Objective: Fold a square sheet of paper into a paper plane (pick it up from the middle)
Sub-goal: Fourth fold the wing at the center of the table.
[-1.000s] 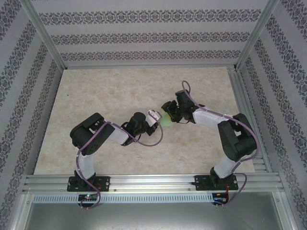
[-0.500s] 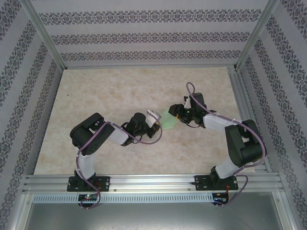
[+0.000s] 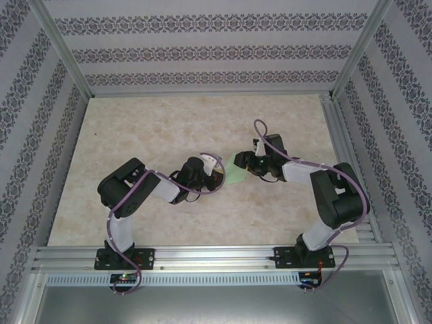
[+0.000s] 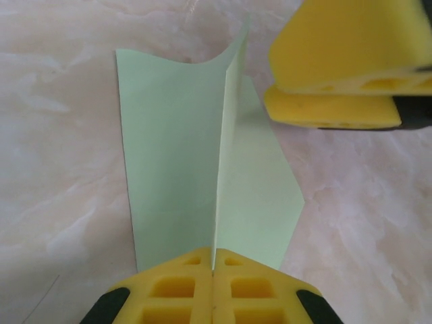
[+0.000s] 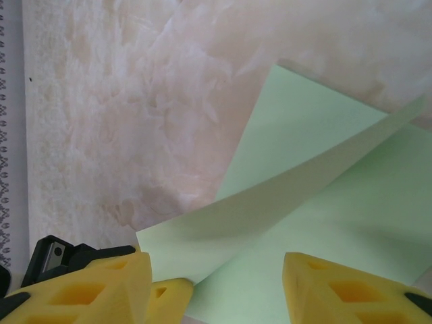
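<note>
Left claw (image 4: 212, 270) is pinched together right on the near end of the sheet of paper (image 4: 175, 162), clamped on the upright crease. One half lies flat on the marble surface (image 4: 61, 135) and a flap stands straight up out of the fold, curling a bit at the far end.

From the top camera the paper (image 3: 233, 174) sits mid-surface, right between the two claws. The right claw (image 5: 223, 290) has its fingers apart and isn't gripping anything. The raised flap just sweeps past in front of them.

Progress-wise I'd call this early to middle. There's a centre crease, and the right side looks angled off – maybe a corner fold, can't really tell. No nose point, no wings, nothing like a slim dart yet, so most of the folding is left – flap needs flattening first, I'd guess.
</note>
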Controlling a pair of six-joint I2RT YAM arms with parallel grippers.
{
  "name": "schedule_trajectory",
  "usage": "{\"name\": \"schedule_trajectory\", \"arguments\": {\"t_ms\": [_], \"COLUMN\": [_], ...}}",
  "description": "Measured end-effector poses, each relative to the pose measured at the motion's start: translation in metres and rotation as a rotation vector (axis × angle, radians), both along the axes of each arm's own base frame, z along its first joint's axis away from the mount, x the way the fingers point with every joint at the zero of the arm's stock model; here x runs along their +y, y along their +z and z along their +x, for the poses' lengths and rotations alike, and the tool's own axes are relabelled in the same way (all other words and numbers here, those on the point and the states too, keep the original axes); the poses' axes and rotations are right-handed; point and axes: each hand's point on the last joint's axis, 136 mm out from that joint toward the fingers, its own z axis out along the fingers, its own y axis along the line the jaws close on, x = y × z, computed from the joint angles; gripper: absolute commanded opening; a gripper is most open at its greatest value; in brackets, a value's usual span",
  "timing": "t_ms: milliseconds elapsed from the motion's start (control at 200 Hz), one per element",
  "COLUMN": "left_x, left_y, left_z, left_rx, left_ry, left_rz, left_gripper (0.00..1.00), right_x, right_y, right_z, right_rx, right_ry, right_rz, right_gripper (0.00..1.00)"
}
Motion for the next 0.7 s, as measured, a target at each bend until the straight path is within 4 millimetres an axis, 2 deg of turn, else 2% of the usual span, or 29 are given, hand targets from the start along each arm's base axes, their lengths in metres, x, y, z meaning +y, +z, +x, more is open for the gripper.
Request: {"name": "schedule_trajectory", "arguments": {"t_ms": [325,699], "left_x": [0.003,0.004], "left_y": [0.0,-0.001], "left_z": [0.003,0.003], "left_rx": [0.078,0.108], "left_ry": [0.057,0.07], "left_rz": [-0.045,-0.062], "left_gripper": [0.07,0.11], "right_x": [0.011,0.007], "right_y": [-0.012,-0.019], "right_z": [-0.007,0.005], "right_rx": [0.035,0.072], "right_ry": [0.016,-0.026], "right_rz": [-0.027,-0.075], "right_gripper": [0.54,0.59]}}
